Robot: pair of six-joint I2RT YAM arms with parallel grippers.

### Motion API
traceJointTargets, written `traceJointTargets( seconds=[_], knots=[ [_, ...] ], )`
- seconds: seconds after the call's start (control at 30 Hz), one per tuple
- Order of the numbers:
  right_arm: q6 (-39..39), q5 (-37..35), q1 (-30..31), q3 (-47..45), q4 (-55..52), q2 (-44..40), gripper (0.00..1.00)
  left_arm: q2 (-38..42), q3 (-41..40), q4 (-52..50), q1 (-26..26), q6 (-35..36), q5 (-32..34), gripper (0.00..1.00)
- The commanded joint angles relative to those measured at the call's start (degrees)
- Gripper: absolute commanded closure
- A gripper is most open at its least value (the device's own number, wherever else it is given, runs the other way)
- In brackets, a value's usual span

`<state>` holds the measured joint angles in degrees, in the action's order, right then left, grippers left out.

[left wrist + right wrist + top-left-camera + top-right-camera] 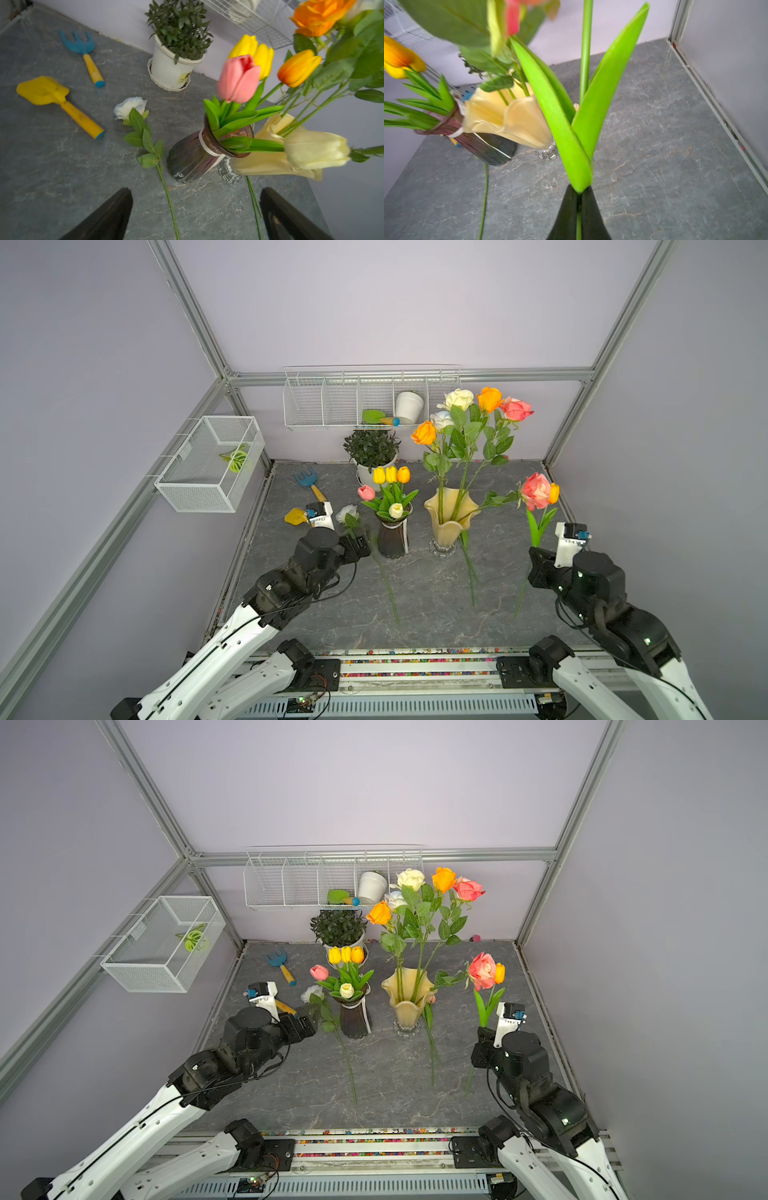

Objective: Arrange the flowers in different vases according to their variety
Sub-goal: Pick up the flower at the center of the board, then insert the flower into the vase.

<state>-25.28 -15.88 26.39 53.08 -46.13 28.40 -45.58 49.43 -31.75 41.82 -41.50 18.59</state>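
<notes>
My right gripper (579,191) is shut on the green stem of an orange tulip (554,493), holding it upright at the table's right, just under its leaves (571,124). A pink rose (535,490) leans out beside it from the pale yellow vase (446,514), which holds several roses (489,399). The dark purple vase (391,537) holds several tulips (390,475). A white rose (129,108) lies on the table left of the purple vase. My left gripper (195,216) hovers open above it, the stem (169,199) lying well below the fingers. Two more stems (254,203) lie before the yellow vase.
A bushy potted plant (372,448) stands behind the purple vase. A blue rake (307,481) and yellow shovel (296,516) lie at the table's left. Wire baskets hang on the left wall (208,464) and back wall (370,402). The right wall's frame (716,108) runs close by.
</notes>
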Motion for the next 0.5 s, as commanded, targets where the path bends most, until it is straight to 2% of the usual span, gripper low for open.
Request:
traceJointTargets(
  seconds=[0.0, 0.1, 0.2, 0.47],
  knots=[
    [5.0, 2.1, 1.4, 5.8, 1.8, 1.5, 1.00, 0.2, -4.6, 1.5, -2.9, -9.8, -3.0, 0.01],
    [5.8, 8.2, 1.6, 11.8, 5.5, 5.6, 1.00, -1.4, -9.3, 5.3, -5.5, -12.8, -8.2, 0.03],
    [6.1, 14.1, 2.0, 17.8, 9.4, 11.1, 1.00, -3.8, -11.8, 8.4, -5.9, -14.2, -10.3, 0.04],
    [11.1, 15.0, 5.8, 28.0, 16.1, 20.9, 1.00, -5.6, -13.4, 10.3, -5.9, -15.2, -11.2, 0.06]
  ],
)
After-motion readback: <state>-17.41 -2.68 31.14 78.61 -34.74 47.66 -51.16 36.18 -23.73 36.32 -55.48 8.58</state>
